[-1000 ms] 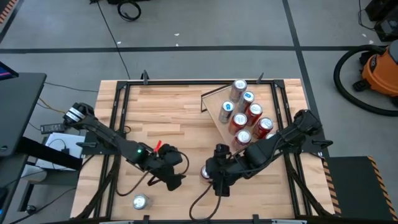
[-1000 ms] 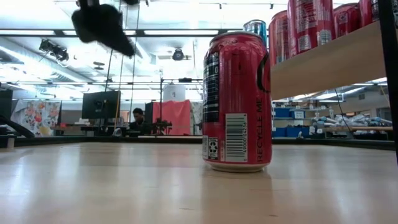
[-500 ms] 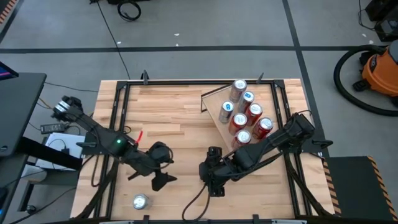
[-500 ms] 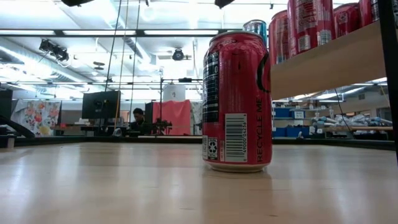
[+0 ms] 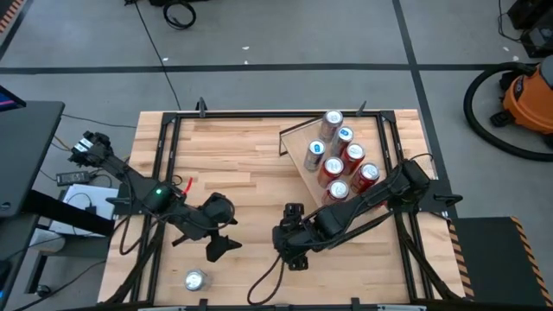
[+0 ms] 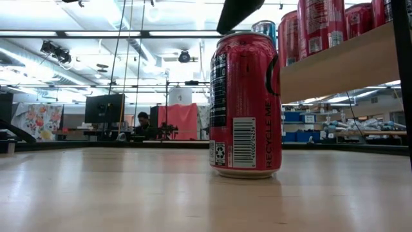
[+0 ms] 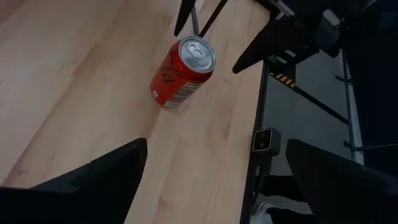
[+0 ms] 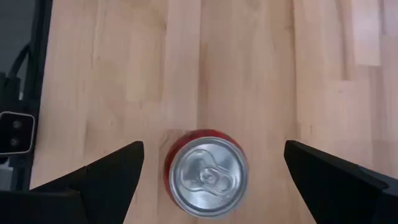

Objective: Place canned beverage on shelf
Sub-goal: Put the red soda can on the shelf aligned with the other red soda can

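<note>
High view: right arm covers the red can on the table entirely. Low view: shelf and its cans cut off at top and right edge; person too distant to make out.

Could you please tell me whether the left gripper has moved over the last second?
Yes. In the high view the left gripper has drawn back toward the table's left edge, away from the shelf.

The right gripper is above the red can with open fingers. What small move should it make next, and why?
Probably lower straight down around the red can. The right gripper hangs open above it with the can's top centred between its fingers, and the can stands upright on the table, not yet held. The shelf already carries other cans. The left gripper waits open nearby.
</note>
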